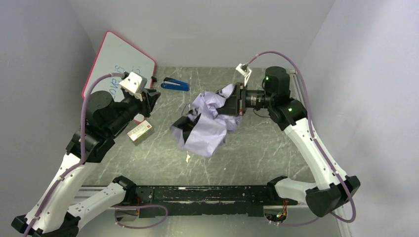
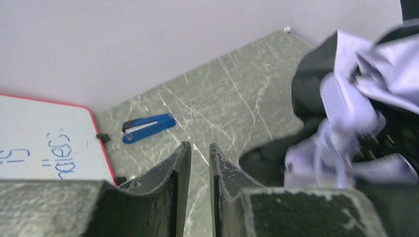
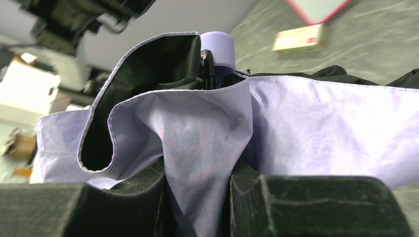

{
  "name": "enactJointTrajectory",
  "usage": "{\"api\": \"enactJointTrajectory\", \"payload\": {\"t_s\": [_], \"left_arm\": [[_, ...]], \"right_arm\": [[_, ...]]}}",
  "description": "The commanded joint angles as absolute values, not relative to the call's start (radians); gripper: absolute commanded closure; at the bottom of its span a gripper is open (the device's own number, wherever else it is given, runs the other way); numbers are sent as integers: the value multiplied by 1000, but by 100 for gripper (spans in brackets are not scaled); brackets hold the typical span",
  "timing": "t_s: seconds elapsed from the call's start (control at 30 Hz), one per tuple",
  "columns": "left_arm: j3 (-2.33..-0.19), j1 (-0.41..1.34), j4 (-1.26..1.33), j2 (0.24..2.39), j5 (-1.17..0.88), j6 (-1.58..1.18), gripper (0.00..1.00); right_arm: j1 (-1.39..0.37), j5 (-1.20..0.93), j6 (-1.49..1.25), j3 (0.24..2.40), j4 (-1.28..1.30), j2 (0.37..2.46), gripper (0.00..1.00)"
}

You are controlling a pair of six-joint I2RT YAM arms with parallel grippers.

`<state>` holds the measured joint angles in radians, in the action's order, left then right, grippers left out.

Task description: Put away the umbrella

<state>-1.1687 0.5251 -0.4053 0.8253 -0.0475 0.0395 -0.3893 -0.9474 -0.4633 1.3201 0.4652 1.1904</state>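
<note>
- Whiteboard (image 1: 116, 59): red-framed, with blue handwriting. It sits at the far-left corner of the surface (image 1: 257, 148), close to the back wall.
- Left gripper (image 1: 150, 98): held above the near right corner of the whiteboard and pointed toward the back wall. Its fingers stand a narrow gap apart with nothing between them. It is well apart from the umbrella.
- Small box (image 1: 140, 132): cream with red print. It lies flat on the surface, just on the near side of the left gripper in the top view.
- Blue stapler (image 1: 175, 84): lies flat near the back wall, between the whiteboard and the umbrella, touching neither.
- Umbrella (image 1: 207, 128): held above the centre of the surface as a crumpled, loosely collapsed heap. The pale lilac side faces mostly outward and the black side shows inside the folds. The near-left portion hangs above the surface; the far-right portion meets the right gripper.
- Right gripper (image 1: 231, 102): reaches in roughly level from the right and is clamped on a fold of the lilac canopy fabric. In the wrist view the fabric fills the gap between the fingers.
</note>
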Motion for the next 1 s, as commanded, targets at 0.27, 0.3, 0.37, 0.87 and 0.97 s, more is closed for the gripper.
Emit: {"api": "enactJointTrajectory", "payload": {"t_s": [0.27,0.3,0.37,0.87,0.97], "left_arm": [[-1225,520,-373,841,-30,53,75],[-1220,520,-373,846,-34,51,75],[-1214,520,-378,861,-51,49,75],[-1098,520,-356,940,-129,58,74],[-1078,520,-336,960,-161,55,74]], "right_arm": [[-561,-922,-743,1056,335,1104,100],[-555,-892,-733,1019,322,1127,100],[-532,-829,-675,970,308,1202,100],[-355,-806,-288,1070,258,1656,94],[-363,-731,-139,1103,333,1679,89]]}}
